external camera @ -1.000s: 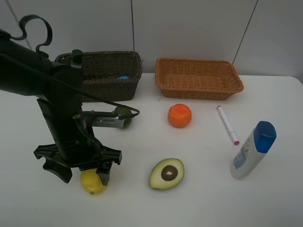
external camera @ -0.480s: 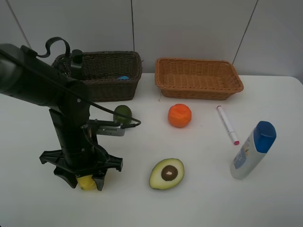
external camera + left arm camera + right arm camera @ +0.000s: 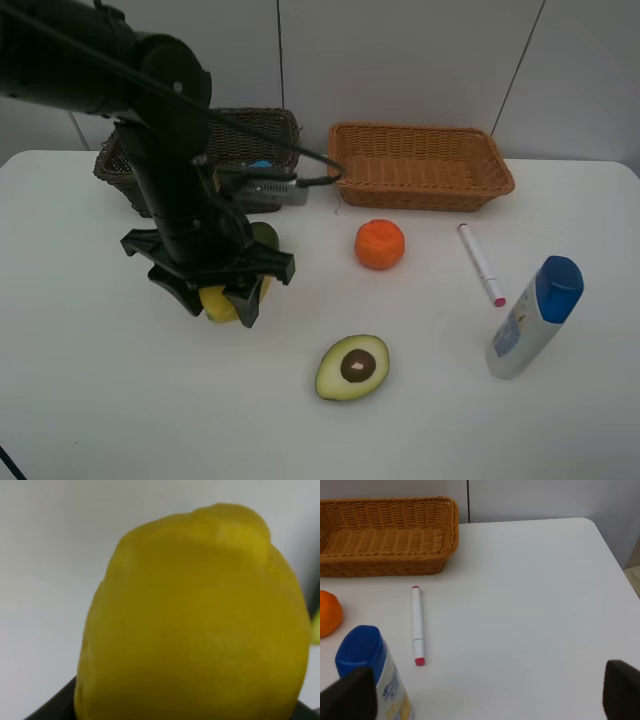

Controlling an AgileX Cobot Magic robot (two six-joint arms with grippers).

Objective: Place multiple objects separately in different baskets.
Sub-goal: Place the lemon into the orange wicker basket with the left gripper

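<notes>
Left pincer point(image 3: 221, 306) is clamped on the lemon point(image 3: 224, 304), left of the frame's centre in the high view. Its black fingers point(image 3: 249, 306) press the fruit from both sides, and in the left wrist view the yellow peel fills about half the picture. Just behind the pincer a bit of the dark green avocado shows.

Right pincer point(image 3: 485, 692) stands wide apart with nothing between its tips, above bare white table point(image 3: 535, 605).

At the upper left the dark brown basket point(image 3: 272, 130) sits half hidden by the arm, something small and blue point(image 3: 261, 164) inside it. The light orange-brown basket point(image 3: 420, 196) is at the upper middle. The orange point(image 3: 380, 244) lies at the centre, below the light basket. The halved avocado point(image 3: 352, 367) lies cut face up at the lower middle. At the right lie the pen point(image 3: 481, 264) and, just beside its pink tip, the blue-capped bottle point(image 3: 535, 318).
</notes>
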